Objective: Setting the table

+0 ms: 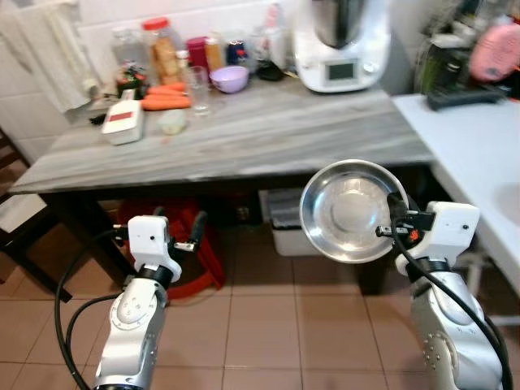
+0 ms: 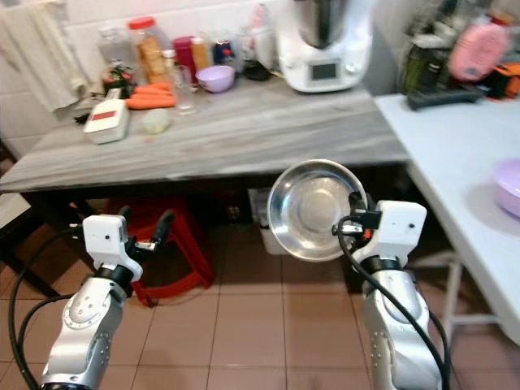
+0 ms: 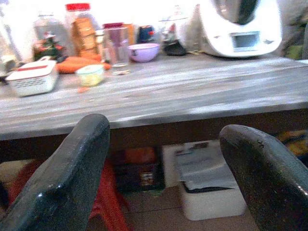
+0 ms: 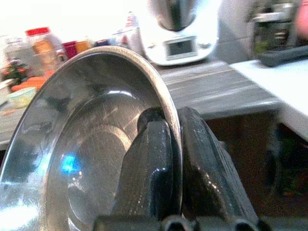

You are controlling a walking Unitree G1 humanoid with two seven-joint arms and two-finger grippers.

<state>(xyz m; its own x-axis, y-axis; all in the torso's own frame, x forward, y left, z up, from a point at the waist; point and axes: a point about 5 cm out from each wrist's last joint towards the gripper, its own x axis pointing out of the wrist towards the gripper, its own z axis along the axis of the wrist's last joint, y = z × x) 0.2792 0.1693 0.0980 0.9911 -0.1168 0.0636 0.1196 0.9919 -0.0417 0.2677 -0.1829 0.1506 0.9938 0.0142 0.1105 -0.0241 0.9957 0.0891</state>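
A shiny steel bowl [image 1: 351, 211] hangs tilted on its edge in front of the grey wooden table [image 1: 268, 130], a little higher than its front edge. My right gripper [image 1: 396, 221] is shut on the steel bowl's rim at its right side; in the right wrist view both fingers [image 4: 159, 159] pinch the rim [image 4: 169, 115]. My left gripper [image 1: 175, 231] is open and holds nothing, before the table, a little higher than its top, its two fingers [image 3: 67, 178] spread wide in the left wrist view.
On the table stand a white kitchen machine [image 1: 341, 45], a purple bowl [image 1: 230, 78], a glass [image 1: 197, 88], carrots [image 1: 166, 99], jars [image 1: 162, 49] and a white box [image 1: 123, 122]. A white table [image 1: 479, 154] is at the right. Under the grey table sit a red stool [image 1: 191, 244] and a bin [image 1: 284, 223].
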